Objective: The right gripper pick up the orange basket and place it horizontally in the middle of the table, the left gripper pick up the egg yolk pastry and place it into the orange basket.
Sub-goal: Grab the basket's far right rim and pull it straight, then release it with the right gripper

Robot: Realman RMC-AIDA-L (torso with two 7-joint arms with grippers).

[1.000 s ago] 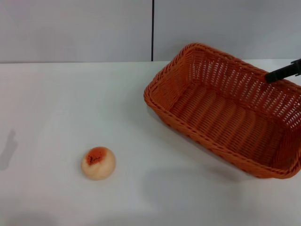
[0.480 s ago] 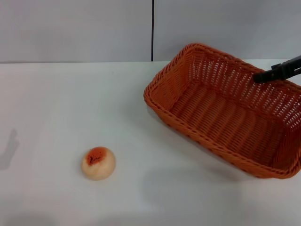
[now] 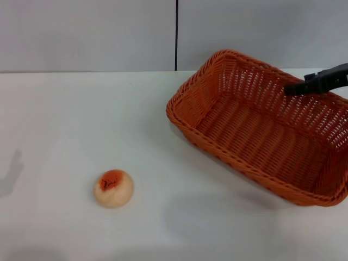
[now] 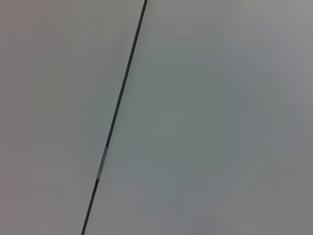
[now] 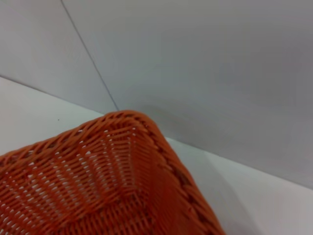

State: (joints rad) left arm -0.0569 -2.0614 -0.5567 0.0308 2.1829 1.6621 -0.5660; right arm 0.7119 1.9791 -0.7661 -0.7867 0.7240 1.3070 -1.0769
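The orange basket (image 3: 191, 131) sits at an angle on the right half of the white table (image 3: 81, 119), its open side up and nothing inside. In the right wrist view one braided corner of the basket (image 5: 112, 166) fills the lower part, close by. My right gripper (image 3: 304, 85) reaches in from the right edge as a black claw above the basket's far rim. The egg yolk pastry (image 3: 113, 188), a pale dome with an orange-red spot, lies alone on the table at the front left. My left gripper is out of view; its wrist camera sees only the wall.
A grey wall with a dark vertical seam (image 3: 176, 35) runs behind the table's far edge. A faint shadow (image 3: 11, 174) lies on the table at the far left. White tabletop stretches between pastry and basket.
The right gripper has slid leftwards, farther over the basket's far rim. Basket and pastry have not moved.
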